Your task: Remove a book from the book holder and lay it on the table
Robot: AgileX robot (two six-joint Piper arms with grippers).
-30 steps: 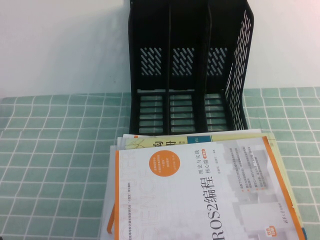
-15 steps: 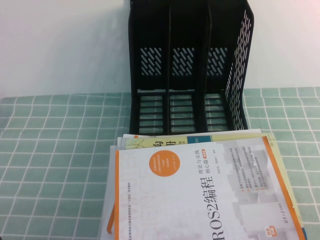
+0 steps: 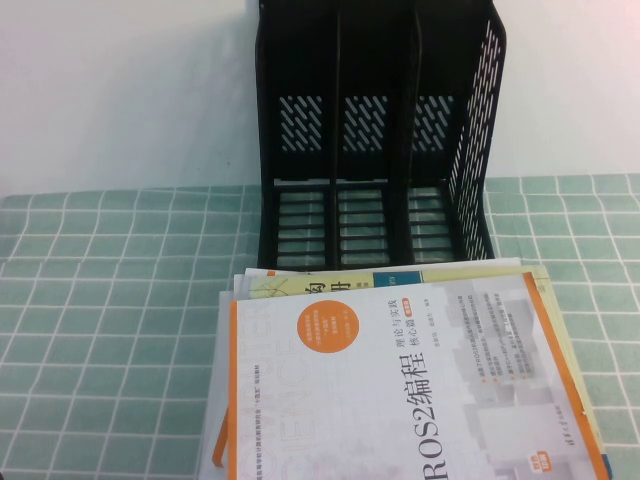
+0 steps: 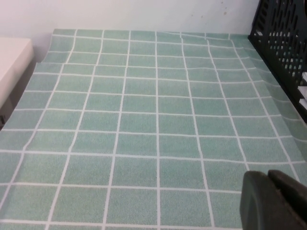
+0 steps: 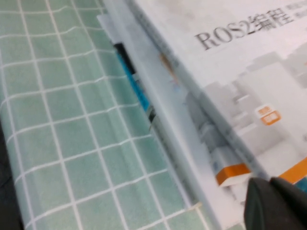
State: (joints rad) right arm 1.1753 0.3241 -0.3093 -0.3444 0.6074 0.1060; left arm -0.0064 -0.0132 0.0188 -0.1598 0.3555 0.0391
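Observation:
The book [image 3: 400, 380], white-grey with an orange border and a black "ROS2" title, lies flat on top of a stack on the table [image 3: 110, 330], in front of the book holder [image 3: 375, 130]. The black holder stands upright and its three compartments hold nothing. Neither gripper shows in the high view. In the right wrist view my right gripper [image 5: 269, 184] is shut with nothing in it, over the book [image 5: 249, 86] near an orange corner. My left gripper [image 4: 268, 178] is shut and empty above bare green cloth [image 4: 144, 120], with the holder [image 4: 283, 43] off to one side.
Under the ROS2 book lie other books: a pale yellow cover edge [image 3: 565, 345] and a white and teal one [image 3: 300, 285], whose edges [image 5: 144, 100] stick out over the cloth. A white wall rises behind the holder. A pale block [image 4: 12, 62] borders the cloth.

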